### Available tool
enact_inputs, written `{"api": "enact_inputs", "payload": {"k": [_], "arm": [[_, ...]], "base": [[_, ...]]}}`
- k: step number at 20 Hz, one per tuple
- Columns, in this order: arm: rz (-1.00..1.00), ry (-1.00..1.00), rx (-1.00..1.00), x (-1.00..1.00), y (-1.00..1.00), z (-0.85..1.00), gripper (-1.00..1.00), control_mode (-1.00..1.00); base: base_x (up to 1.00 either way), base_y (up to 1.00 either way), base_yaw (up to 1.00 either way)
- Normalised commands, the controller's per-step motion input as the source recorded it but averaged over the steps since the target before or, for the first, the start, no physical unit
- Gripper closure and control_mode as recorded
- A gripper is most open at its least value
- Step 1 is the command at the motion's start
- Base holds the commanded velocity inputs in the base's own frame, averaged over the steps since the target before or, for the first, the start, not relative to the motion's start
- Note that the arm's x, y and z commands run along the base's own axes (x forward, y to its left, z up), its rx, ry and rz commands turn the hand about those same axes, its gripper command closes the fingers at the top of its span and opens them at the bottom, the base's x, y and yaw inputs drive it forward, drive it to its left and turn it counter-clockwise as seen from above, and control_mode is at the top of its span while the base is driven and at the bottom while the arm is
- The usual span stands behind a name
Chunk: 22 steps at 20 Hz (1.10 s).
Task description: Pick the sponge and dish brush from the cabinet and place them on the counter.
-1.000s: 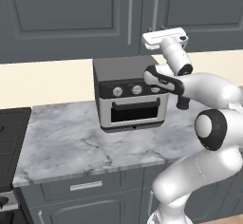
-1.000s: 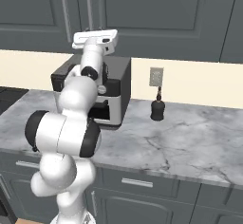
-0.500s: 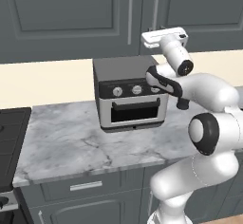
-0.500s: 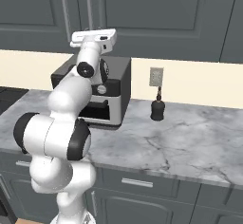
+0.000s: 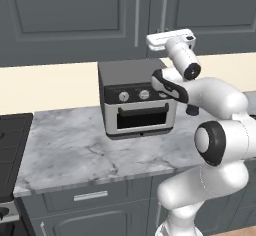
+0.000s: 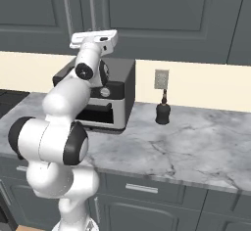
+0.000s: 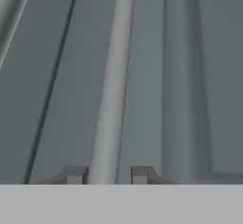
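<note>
Your tool (image 7: 108, 175) is straddling the cabinet (image 5: 75, 15) door's handle (image 7: 111, 90), whose long axis is running straight ahead between fingertips (image 7: 73, 174) narrowly apart; clamping I cannot confirm. Sponge and brush are hiding behind closed doors.

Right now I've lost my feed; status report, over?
Gripper at the cabinet door handle, fingers straddling it, left touching, right with a gap. Cabinet doors closed, sponge and brush unseen. Toaster oven below.
</note>
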Motion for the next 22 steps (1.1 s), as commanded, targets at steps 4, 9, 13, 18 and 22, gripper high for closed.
{"api": "enact_inputs", "payload": {"k": [4, 9, 13, 18, 22], "arm": [[0.00, 0.03, -0.01, 0.01, 0.00, 0.04, 1.00, -1.00], [0.00, 0.08, 0.02, -0.12, -0.12, 0.22, 1.00, -1.00], [0.00, 0.17, 0.05, -0.17, -0.22, 0.30, 1.00, -1.00], [0.00, 0.22, 0.07, -0.25, -0.29, 0.37, 1.00, -1.00], [0.00, 0.16, 0.07, -0.41, -0.40, 0.34, 1.00, -1.00]], "base": [[0.00, 0.00, 0.00], [0.00, 0.00, 0.00], [0.00, 0.00, 0.00], [0.00, 0.00, 0.00], [0.00, 0.00, 0.00]]}}
